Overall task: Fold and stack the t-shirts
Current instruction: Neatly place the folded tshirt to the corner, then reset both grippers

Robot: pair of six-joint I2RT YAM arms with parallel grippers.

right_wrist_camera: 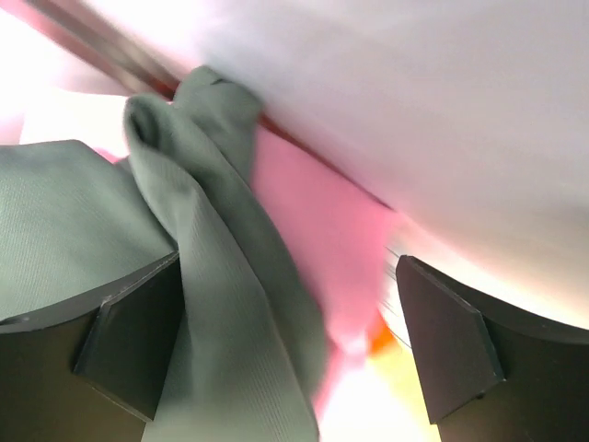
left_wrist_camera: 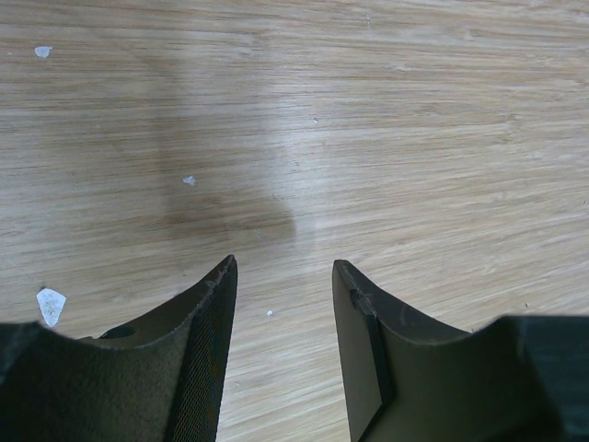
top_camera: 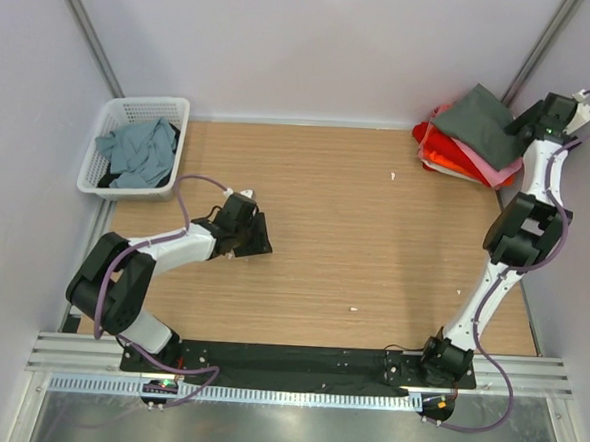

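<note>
Well, your right gripper (right_wrist_camera: pixel 287 265) stands wide astride the grey t-shirt (right_wrist_camera: pixel 230 304), the pink t-shirt (right_wrist_camera: pixel 340 239) beneath blurred; left gripper (left_wrist_camera: pixel 284 264) hangs half-spread, empty, over the table (left_wrist_camera: pixel 414 138).

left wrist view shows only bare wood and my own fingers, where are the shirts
Observer: A dark charcoal-grey t-shirt tops a folded pile at the far right corner of the table.
Operator: any left to fold
Observer: A dusty teal-grey t-shirt lies crumpled in the white plastic lattice basket at the far left.
Operator: right arm busy
Observer: The right gripper is open at the pile, grey cloth lying between its jaws.
</note>
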